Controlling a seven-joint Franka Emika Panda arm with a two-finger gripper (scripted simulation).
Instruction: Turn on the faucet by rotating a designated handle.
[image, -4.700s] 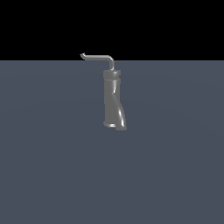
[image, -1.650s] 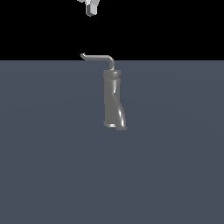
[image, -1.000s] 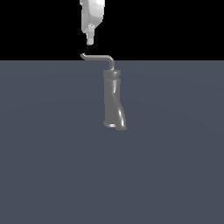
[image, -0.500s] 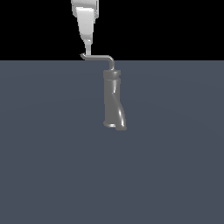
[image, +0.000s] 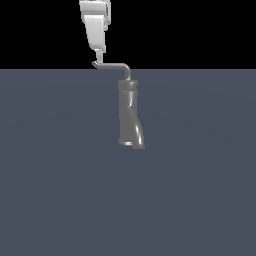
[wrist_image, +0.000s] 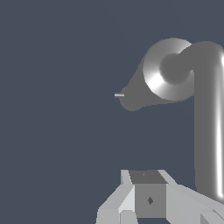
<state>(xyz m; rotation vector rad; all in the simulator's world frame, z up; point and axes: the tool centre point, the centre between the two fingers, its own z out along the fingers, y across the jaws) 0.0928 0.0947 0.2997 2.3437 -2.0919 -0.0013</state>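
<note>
Since the gripper (image: 99, 54) is coming from above, you get this, tool first:

Gripper: white, pointing straight down, tips at the hooked end of the handle (image: 111, 65). You see one narrow tip profile in the exterior view and only the finger bases in the wrist view (wrist_image: 148, 199), so I cannot tell if it is spread or pressed together, or whether it touches the rod.

Handle position: top of the faucet (image: 130, 114), running out level toward the exterior view's left, then bending down into the collar.

Handle feel: my read is rigid metal, light, smooth, likely slick. It should swing about the faucet's vertical axis, not flex.

Where to take hold: out near the hooked tip, far from the bend, for best leverage. You can push sideways on the rod rather than clamp it.

Risk: thin round rod, so you may slide off the tip.

Faucet look: tall grey tube, slightly twisted, flared at the foot, darker collar on top, standing on a plain slate-grey floor (image: 60, 190).

Wrist view: rod runs beside the fingers toward the shiny round top.
</note>
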